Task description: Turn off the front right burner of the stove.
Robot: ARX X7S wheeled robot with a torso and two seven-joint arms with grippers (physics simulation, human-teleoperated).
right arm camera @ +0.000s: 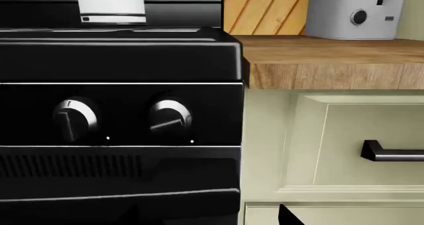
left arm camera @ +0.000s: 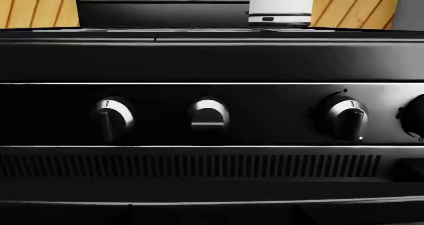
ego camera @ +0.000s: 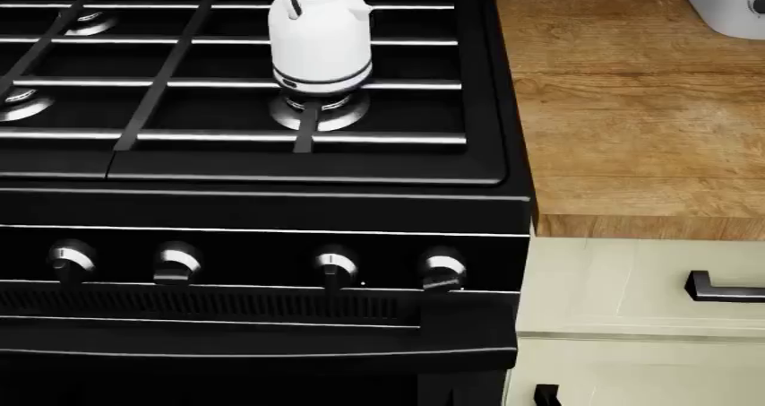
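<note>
The stove (ego camera: 251,211) is a glossy black range that fills the left of the head view. Its front right burner (ego camera: 287,113) is a silvery ring with a white kettle (ego camera: 317,38) standing on it. Four silvery knobs line the front panel. The rightmost knob (right arm camera: 170,118) has its pointer tilted off vertical, while the knob beside it (right arm camera: 75,119) points straight down. The second knob from the left (left arm camera: 208,116) lies crosswise. My left gripper (left arm camera: 212,210) and right gripper (right arm camera: 210,211) both hover open, a short way in front of the panel, touching nothing.
A wooden counter (ego camera: 622,110) adjoins the stove on the right, with a white appliance (right arm camera: 354,11) on it. Below it are pale green cabinets (ego camera: 633,316) with a black drawer handle (ego camera: 723,288). A vent strip (left arm camera: 192,165) runs under the knobs.
</note>
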